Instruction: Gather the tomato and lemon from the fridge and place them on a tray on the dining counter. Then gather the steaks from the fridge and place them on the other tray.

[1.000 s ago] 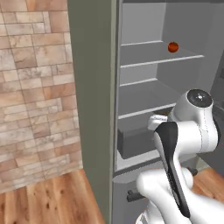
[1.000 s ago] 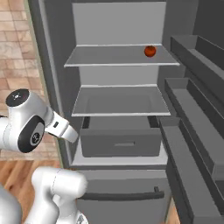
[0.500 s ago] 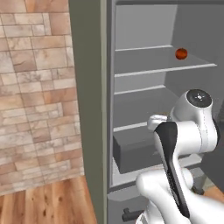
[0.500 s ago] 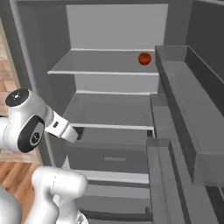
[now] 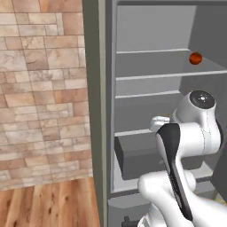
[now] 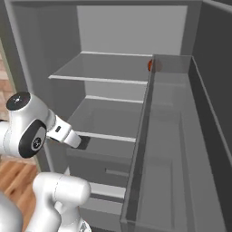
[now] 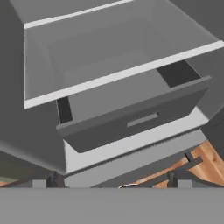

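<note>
Left base view: fridge (image 5: 155,111) open, tomato (image 5: 195,58) on the upper shelf (image 5: 164,76) toward the right side; it's round, no long axis, stem direction too small to tell. Brick wall (image 5: 42,93) and wood floor (image 5: 48,204) left of the fridge. Right base view: tomato (image 6: 150,65) half hidden behind the edge of the door bin (image 6: 167,149), far end of the same shelf. Hand view: looks down at the inner drawer (image 7: 131,118) below a shelf edge, wood floor bottom right. Jaws spread wide, holding nothing.
</note>
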